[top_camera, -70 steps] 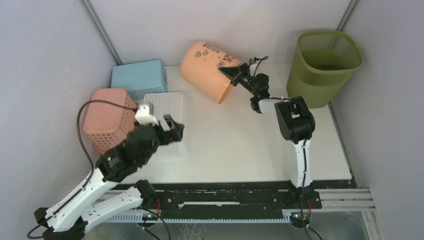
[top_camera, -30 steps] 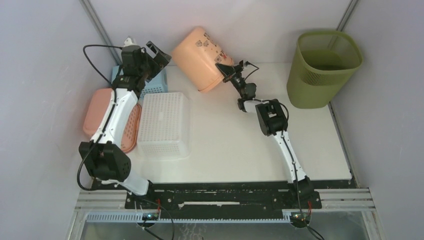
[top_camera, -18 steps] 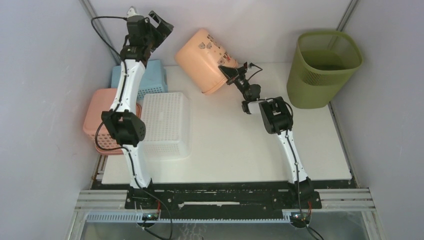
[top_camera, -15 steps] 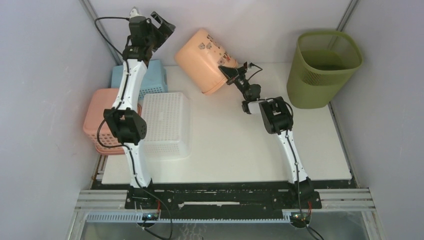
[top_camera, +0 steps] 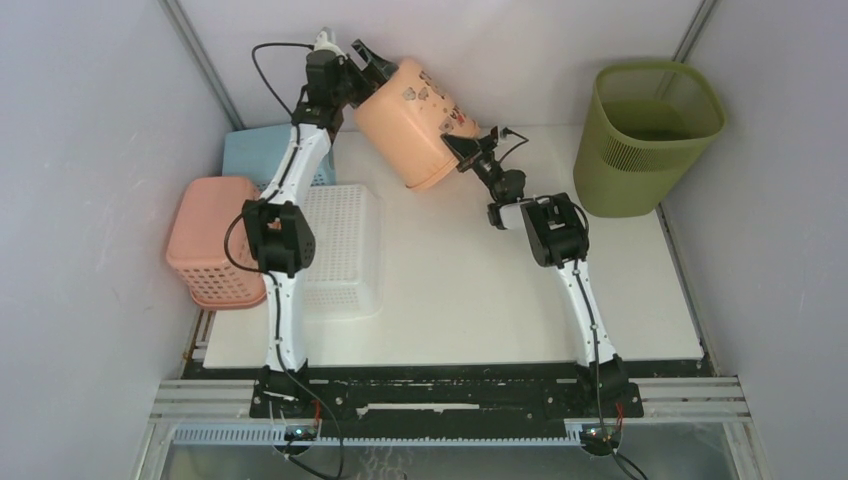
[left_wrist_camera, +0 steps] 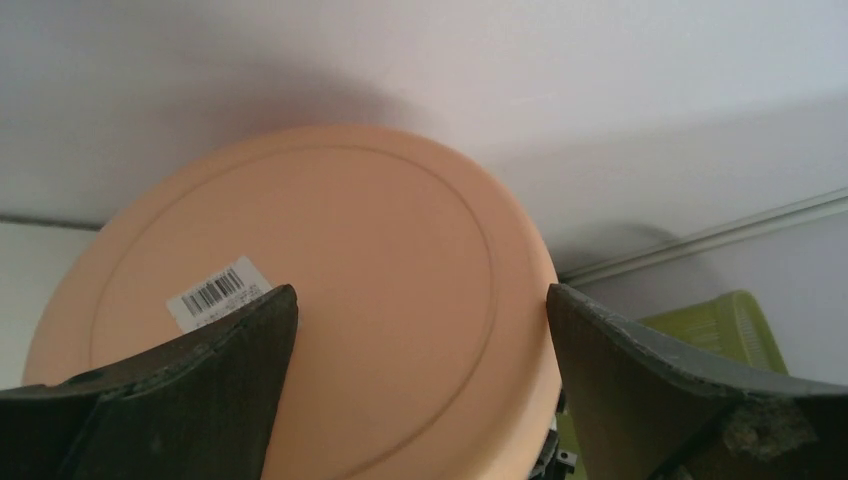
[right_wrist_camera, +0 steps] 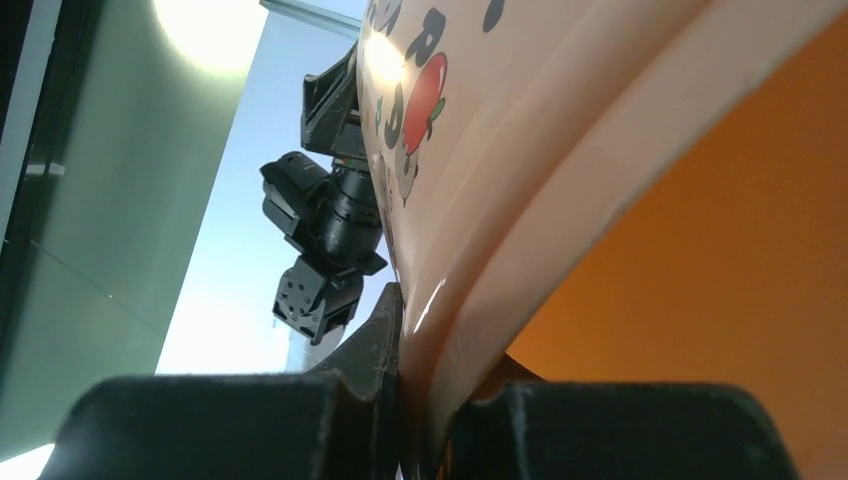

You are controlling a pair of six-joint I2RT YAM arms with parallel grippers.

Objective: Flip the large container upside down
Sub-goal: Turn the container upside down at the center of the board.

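Observation:
The large container (top_camera: 650, 140), an olive-green bin, stands upright with its mouth up at the back right corner; neither gripper is near it. A sliver of the bin (left_wrist_camera: 720, 325) shows in the left wrist view. My right gripper (top_camera: 462, 143) is shut on the rim of a peach bucket (top_camera: 410, 125), holding it tilted above the table's back edge. In the right wrist view the rim (right_wrist_camera: 480, 300) is pinched in the right gripper (right_wrist_camera: 420, 400). My left gripper (top_camera: 375, 62) stands open at the bucket's flat base (left_wrist_camera: 330, 300), fingers (left_wrist_camera: 200, 390) on either side; contact is unclear.
A blue basket (top_camera: 262, 152), a pink basket (top_camera: 205, 240) and a white basket (top_camera: 345, 240) lie bottom-up along the left side. The back wall is close behind the bucket and the left arm. A side wall stands just right of the green bin.
The left arm has swung toward the back from over the white basket until its open gripper reaches the peach bucket's base. The right gripper keeps its hold; the bucket has barely shifted.

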